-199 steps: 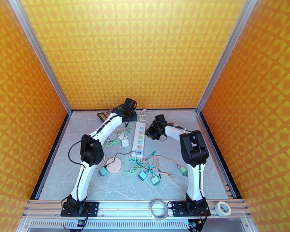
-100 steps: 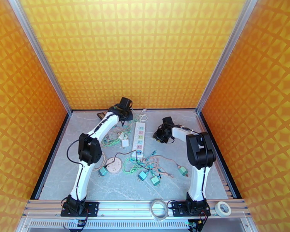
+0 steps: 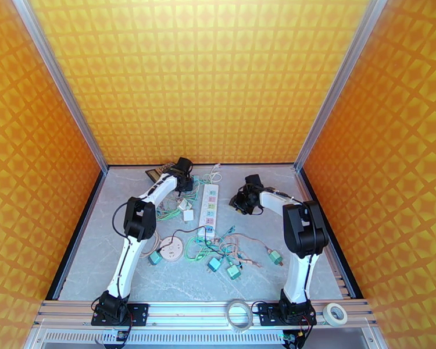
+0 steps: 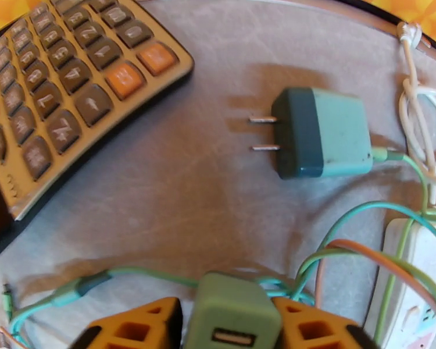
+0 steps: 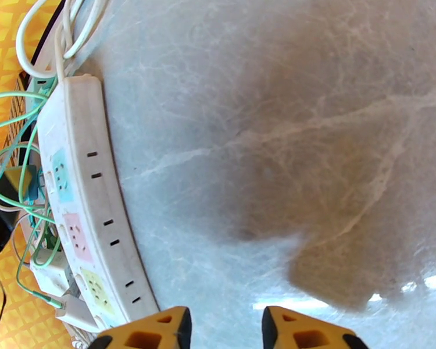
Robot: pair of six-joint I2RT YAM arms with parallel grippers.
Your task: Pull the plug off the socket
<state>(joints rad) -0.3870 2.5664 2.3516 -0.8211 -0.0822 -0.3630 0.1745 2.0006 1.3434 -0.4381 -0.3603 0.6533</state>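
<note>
Marbled tabletop [image 4: 177, 187]: left of the power strip [image 5: 96, 216], my left hand [image 4: 225, 314] flanks an unplugged green plug [image 4: 235, 301], grip unclear; my right hand [image 5: 225, 328] gapes empty; next, probably, lift clear.

Orange patterned walls [image 3: 200, 71], grey marble tbl [image 3: 96, 257]

Counts: one white power strip [image 3: 209, 203], one round socket [image 3: 171, 249], one calculator [image 4: 72, 82], two white adapters [image 3: 188, 215]. Teal plugs [image 3: 214, 264]: four at the front in top view, one more beside the calculator in left wrist view, five seen. Two rolls [image 3: 335, 313] on the front rail. Two robot arms [image 3: 139, 219].
</note>
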